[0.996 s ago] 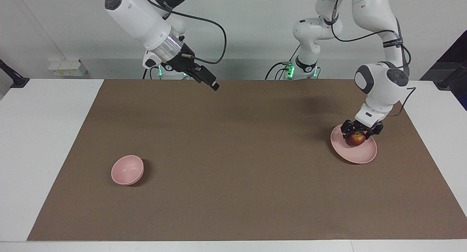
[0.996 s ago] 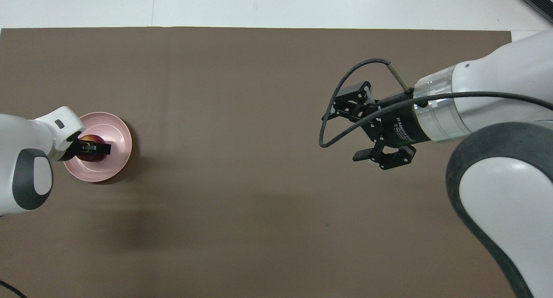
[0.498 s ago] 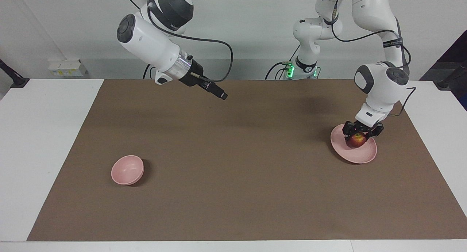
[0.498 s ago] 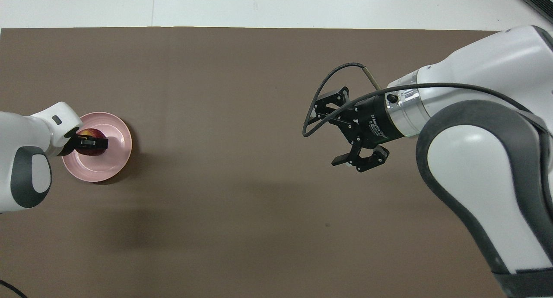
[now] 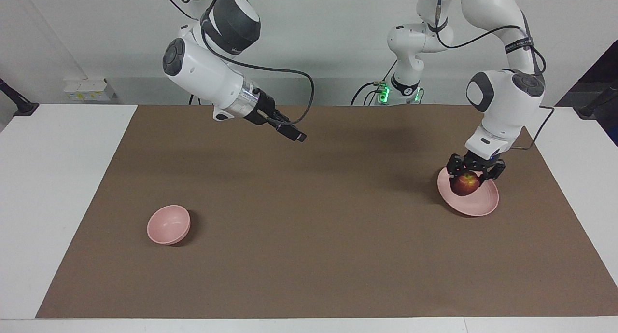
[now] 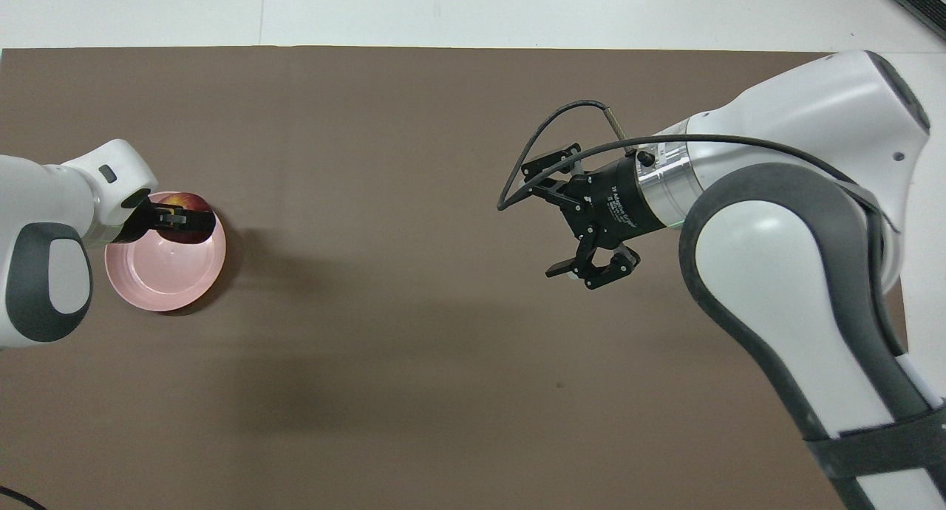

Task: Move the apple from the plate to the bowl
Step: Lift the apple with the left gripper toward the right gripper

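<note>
A white tabletop (image 5: 58,188) carries a wide brown mat (image 5: 309,256); a pale wall (image 5: 328,43) runs along the robots' end, with a white socket box (image 5: 89,89) at its foot toward the right arm's end.

Toward the left arm's end the plate (image 5: 478,205) lies flat on the mat. The left gripper (image 5: 474,174) hangs over it, its fingers clamped shut around the apple (image 5: 465,184), which is just clear of the plate. The apple is round with no long axis; its yellow patch (image 5: 467,178) faces up and away from the robots.

The right gripper (image 6: 565,225) is up over the bare middle of the mat, fingers spread wide and holding nothing.

Farthest from the robots, toward the right arm's end, the bowl (image 5: 168,224) stands upright, well apart from the plate, with only bare mat between them.
</note>
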Controlling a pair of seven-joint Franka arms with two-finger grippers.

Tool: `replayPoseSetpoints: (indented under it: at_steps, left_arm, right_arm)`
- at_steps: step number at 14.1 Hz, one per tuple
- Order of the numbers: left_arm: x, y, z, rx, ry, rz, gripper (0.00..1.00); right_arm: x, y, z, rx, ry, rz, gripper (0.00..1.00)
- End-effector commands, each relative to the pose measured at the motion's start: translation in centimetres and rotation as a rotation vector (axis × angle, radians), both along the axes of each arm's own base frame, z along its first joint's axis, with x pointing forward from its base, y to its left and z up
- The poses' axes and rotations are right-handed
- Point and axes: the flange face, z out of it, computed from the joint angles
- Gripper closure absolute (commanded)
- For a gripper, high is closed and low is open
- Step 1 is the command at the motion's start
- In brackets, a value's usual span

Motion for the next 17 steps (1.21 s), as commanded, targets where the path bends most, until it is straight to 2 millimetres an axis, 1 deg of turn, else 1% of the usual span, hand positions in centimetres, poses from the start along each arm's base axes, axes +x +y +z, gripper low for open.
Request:
replayPoseSetpoints:
  at_steps: [1,2,5,6,7,8,9,11,12,13,14,16,17]
  left_arm:
    - [-0.1,-2.2,2.2,-0.195,0.049,0.060,1.00]
    - [-0.2,-3.4,2.1,-0.248,0.059,0.070,1.00]
    - [-1.2,-9.1,2.5,-0.324,0.075,0.023,1.00]
    - [-1.4,-9.6,2.6,-0.379,0.083,0.050,1.00]
    - [-1.8,-10.9,2.9,-0.450,0.095,0.068,1.00]
    - [-2.1,-12.2,3.0,-0.500,0.102,0.077,1.00]
    - [-2.2,-12.9,3.4,-0.547,0.104,0.092,1.00]
    - [-2.9,-15.0,3.8,-0.627,0.123,0.103,1.00]
    - [-3.1,-15.7,4.1,-0.675,0.131,0.119,1.00]
    - [-3.5,-16.3,4.8,-0.728,0.131,0.139,1.00]
    - [-3.5,-16.4,5.0,-0.773,0.123,0.170,1.00]
    - [-4.2,-18.5,5.8,-0.831,0.097,0.197,1.00]
    - [-4.4,-18.9,5.7,-0.858,0.092,0.224,1.00]
  right_arm:
    - [-0.2,0.7,-0.8,0.019,0.019,-0.050,0.00]
    - [-0.1,0.8,-1.0,0.022,0.035,-0.073,0.00]
    - [0.3,0.8,-1.3,0.047,0.082,-0.150,0.00]
    - [0.3,0.9,-1.2,0.043,0.075,-0.163,0.00]
    - [0.0,1.6,-1.3,0.040,0.072,-0.161,0.00]
    - [0.1,1.5,-1.3,0.032,0.063,-0.157,0.00]
    - [0.1,1.5,-1.3,0.033,0.055,-0.160,0.00]
    - [0.6,2.1,-2.2,0.031,0.059,-0.175,0.00]
    - [0.5,2.7,-2.3,0.031,0.064,-0.191,0.00]
    - [0.8,2.8,-2.6,0.030,0.075,-0.218,0.00]
    - [1.1,3.2,-3.3,0.027,0.085,-0.242,0.00]
    - [1.7,4.4,-4.6,0.034,0.082,-0.288,0.00]
    - [1.9,4.9,-5.0,0.039,0.087,-0.318,0.00]
